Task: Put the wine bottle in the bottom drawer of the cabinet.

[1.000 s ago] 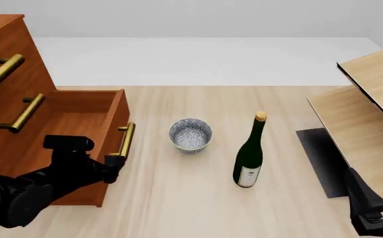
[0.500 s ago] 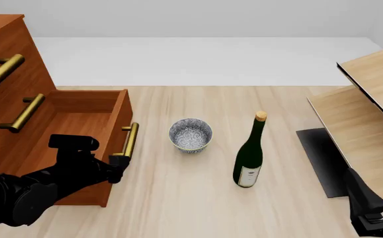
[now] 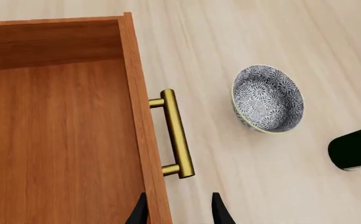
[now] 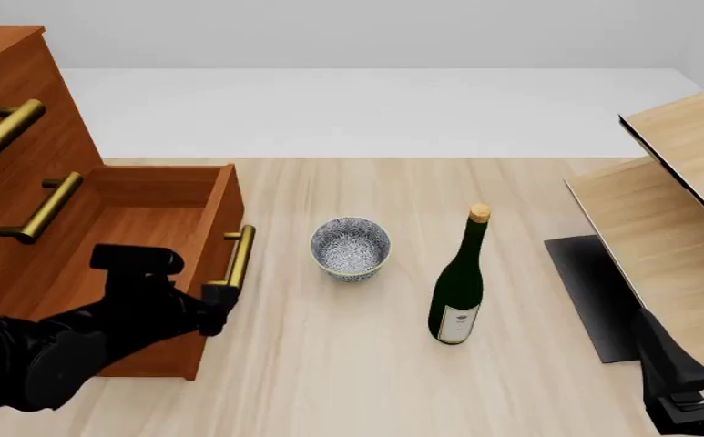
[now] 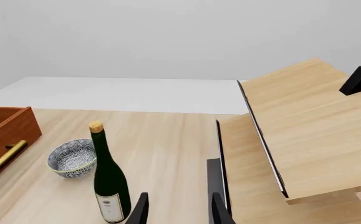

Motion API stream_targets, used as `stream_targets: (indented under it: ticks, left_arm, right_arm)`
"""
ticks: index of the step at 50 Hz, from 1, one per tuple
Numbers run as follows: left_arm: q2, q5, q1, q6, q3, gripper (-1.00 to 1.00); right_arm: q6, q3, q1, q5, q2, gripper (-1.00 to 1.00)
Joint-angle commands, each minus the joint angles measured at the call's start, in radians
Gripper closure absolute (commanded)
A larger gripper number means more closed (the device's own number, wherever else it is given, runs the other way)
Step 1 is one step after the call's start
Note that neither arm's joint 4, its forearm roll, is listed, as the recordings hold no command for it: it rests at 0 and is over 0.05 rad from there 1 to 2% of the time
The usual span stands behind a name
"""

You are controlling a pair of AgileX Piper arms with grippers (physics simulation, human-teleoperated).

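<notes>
We see the wine bottle (image 4: 459, 291) standing upright on the pale wooden table (image 4: 327, 364), out in the open, well apart from the cabinet (image 4: 12, 164) at the left; the small speckled grey bowl (image 4: 351, 247) sits between the two, nearer the bottle, touching neither. The bottom drawer (image 4: 145, 246) is pulled out, its inside bare reddish wood, its brass bar handle (image 4: 238, 258) facing the bowl; two upper handles (image 4: 24, 173) show on the closed fronts above it. Our left gripper (image 4: 216, 308) hangs just at the near end of that handle; in the left wrist view its fingers (image 3: 217, 211) stand parted, one tip beside the drawer front, and they hold nothing. Our right gripper (image 5: 179, 210) waits low at the near right corner, well away from the bottle; in its own view the jaws are spread and empty, with the bottle to one side of them. A pale slanted wooden structure (image 4: 679, 209) and a dark mat (image 4: 588, 291) fill the right side.
</notes>
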Motion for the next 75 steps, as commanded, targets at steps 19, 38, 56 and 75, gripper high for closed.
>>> stream_targets:
  ticks: [19,38,56,75]
  left_arm:
    - [-0.31,0.273,-0.04,0.007,-0.123,-1.0]
    - [-0.427,0.407,-0.187,0.047,-0.275,-1.0]
    - [-0.373,0.318,-0.298,0.086,-0.348,-1.0]
    - [-0.296,0.214,-0.368,0.14,-0.377,-1.0]
  right_arm:
    - [0.0,0.0,0.004,0.003,-0.004,-1.0]
    - [-0.007,-0.001,0.009,0.005,-0.008,-1.0]
    - [-0.016,-0.001,0.019,0.003,-0.004,-1.0]
    - [-0.032,-0.001,0.03,0.001,-0.001,-1.0]
